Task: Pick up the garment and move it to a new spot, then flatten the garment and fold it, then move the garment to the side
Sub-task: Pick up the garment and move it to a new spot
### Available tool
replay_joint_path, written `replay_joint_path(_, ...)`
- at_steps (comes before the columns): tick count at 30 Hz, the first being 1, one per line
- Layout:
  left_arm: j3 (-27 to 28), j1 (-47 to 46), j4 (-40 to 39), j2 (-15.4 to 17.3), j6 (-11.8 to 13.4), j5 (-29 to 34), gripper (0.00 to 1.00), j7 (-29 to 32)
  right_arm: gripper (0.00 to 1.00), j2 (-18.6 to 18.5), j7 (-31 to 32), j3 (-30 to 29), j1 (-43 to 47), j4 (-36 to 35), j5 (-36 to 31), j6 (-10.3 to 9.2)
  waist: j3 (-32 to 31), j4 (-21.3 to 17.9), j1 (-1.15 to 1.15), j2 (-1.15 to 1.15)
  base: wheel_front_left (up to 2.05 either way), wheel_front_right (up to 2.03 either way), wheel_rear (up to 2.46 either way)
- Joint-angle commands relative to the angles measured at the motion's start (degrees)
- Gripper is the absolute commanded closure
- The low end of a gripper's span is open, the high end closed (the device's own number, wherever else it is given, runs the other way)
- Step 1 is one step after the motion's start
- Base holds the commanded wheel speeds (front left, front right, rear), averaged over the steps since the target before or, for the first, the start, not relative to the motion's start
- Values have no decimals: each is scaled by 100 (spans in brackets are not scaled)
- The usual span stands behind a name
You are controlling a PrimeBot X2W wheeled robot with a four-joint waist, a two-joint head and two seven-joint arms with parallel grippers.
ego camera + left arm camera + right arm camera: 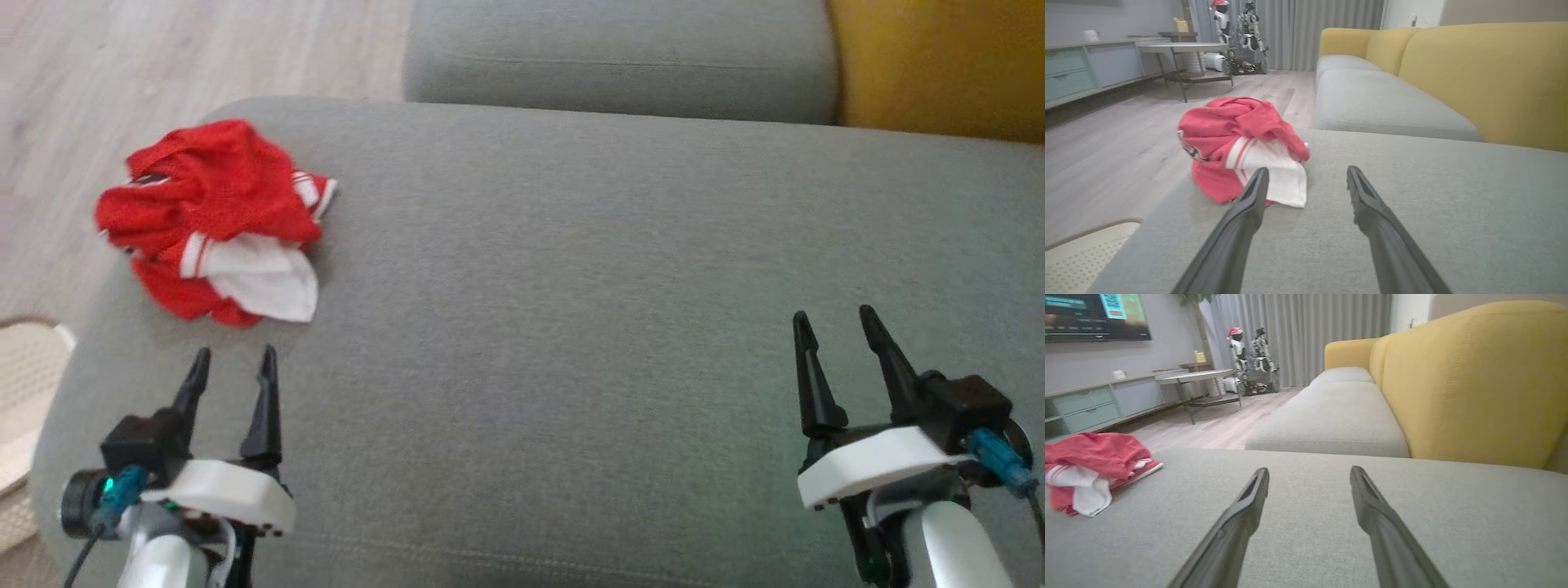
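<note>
Nearest in, the left end effector [235,351] hangs low over the near left of the grey seat cushion [571,286], fingers spread wide and holding nothing. Over on the near right, the right end effector [833,312] is the same: wide open, empty, pointing far across bare fabric.

Just beyond the left fingers sits the garment [212,220], a crumpled red heap with a white panel spilling toward us. It's on the far left corner of the cushion, right up against the rounded left edge.

That's the danger, I'd say: come in too flat and the fingers could shove the heap over that edge onto the floor [163,57]. Pinch only the loose white flap and the rest may trail and snag on the corner. A pale dotted thing [24,367] lies below on the near left; I can't tell what it is.

Room to work? Plenty. The whole middle and right of the cushion is bare, well apart from any edge. Farther off, a seam, then the far cushion [620,57], and the yellow backrest [939,65] walls in the far right.
</note>
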Motion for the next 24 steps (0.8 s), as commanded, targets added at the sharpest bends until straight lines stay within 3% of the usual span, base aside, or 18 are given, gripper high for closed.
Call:
replay_joint_path(1, 247, -357, -183, 168, 54, -17, 0, -64, 0, -15, 21, 179, -161, -277, -18, -4, 34, 285, 0, 0, 0, 0, 0)
replay_joint_path(14, 364, -230, -260, 465, 182, 1, 0, 89, 0, -15, 154, 445, -113, -538, -71, -4, 35, 1253, 0, 0, 0, 0, 0)
replay_joint_path(24, 368, -215, -331, 581, 232, -35, 0, 176, 0, -15, 164, 483, -92, -559, 11, -4, 36, 1484, 0, 0, 0, 0, 0)
